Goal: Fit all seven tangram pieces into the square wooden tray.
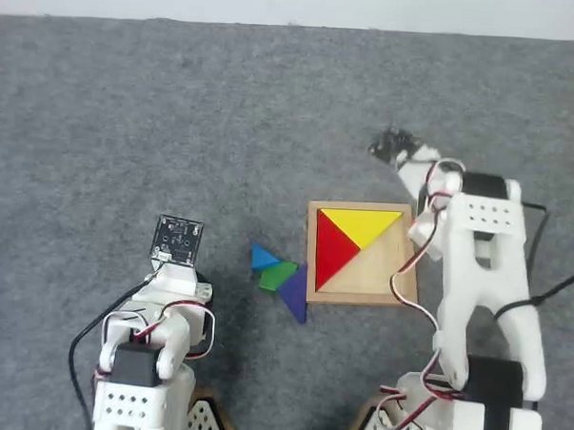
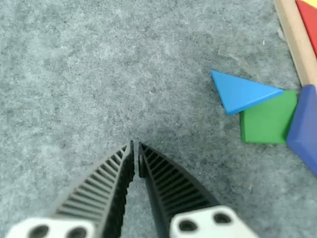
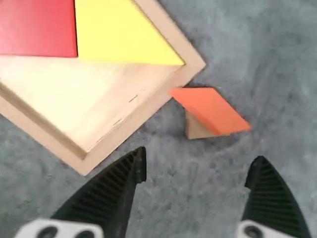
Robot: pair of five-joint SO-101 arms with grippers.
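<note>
Right of centre in the high view sits the square wooden tray (image 1: 380,269), so far with just two pieces in it: a big red triangle (image 1: 330,250) along its left side and a big yellow triangle (image 1: 363,225) along the top, meeting at the middle, with the rest of the floor bare wood. Just left of the tray there's a little cluster on the grey carpet (image 1: 129,122): a light blue triangle (image 1: 263,259), a green square (image 1: 279,275) touching it, and a dark blue triangle (image 1: 295,292) pressed right up against the tray's left rim near the lower corner. An orange parallelogram (image 3: 210,110) lies just off one tray corner in the right wrist view, resting on a plain wood-coloured piece that shows from under it. The right gripper (image 3: 199,156) hangs over the carpet near that piece with its fingers spread wide and nothing in them. The right arm stands along the tray's right side in the high view. The left gripper (image 2: 135,145), at lower left, points at bare carpet a little away from the cluster, with its fingers pinched down to a sliver of a gap and holding nothing.
</note>
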